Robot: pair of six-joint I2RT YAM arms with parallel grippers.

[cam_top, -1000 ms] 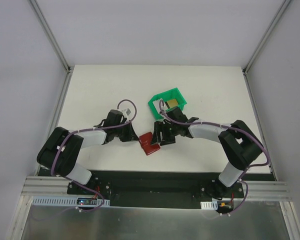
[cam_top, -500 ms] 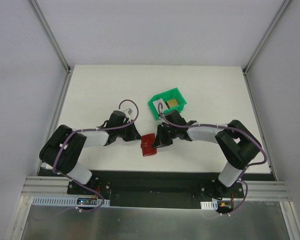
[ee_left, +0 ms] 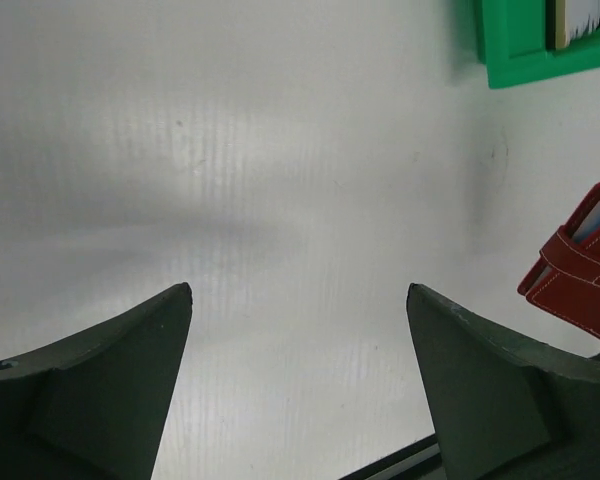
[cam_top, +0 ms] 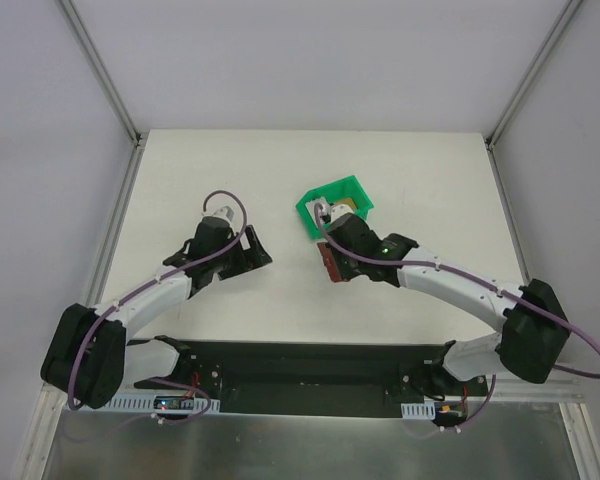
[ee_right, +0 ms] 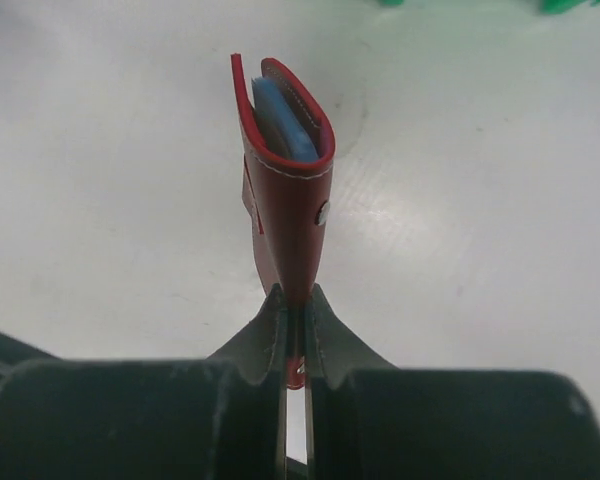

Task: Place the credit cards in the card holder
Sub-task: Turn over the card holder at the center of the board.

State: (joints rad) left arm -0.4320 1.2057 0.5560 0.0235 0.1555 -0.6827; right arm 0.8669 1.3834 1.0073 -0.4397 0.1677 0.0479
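The card holder, a dark red folding wallet with pale blue-grey pockets inside, stands on edge above the table. My right gripper is shut on its lower edge. From above, the card holder hangs just in front of the green bin, in the right gripper. My left gripper is open over bare table, with nothing between its fingers. It lies to the left of the card holder and apart from it. A credit card lies in the bin, and from above a golden credit card shows there too.
The green plastic bin sits on the white table just behind the right wrist, which hides part of it. Its corner shows at the top right of the left wrist view. Metal frame rails run along both table sides.
The left gripper opened, let go of the card holder and drew back to the left. The right gripper shut on the card holder and carried it up towards the green bin.
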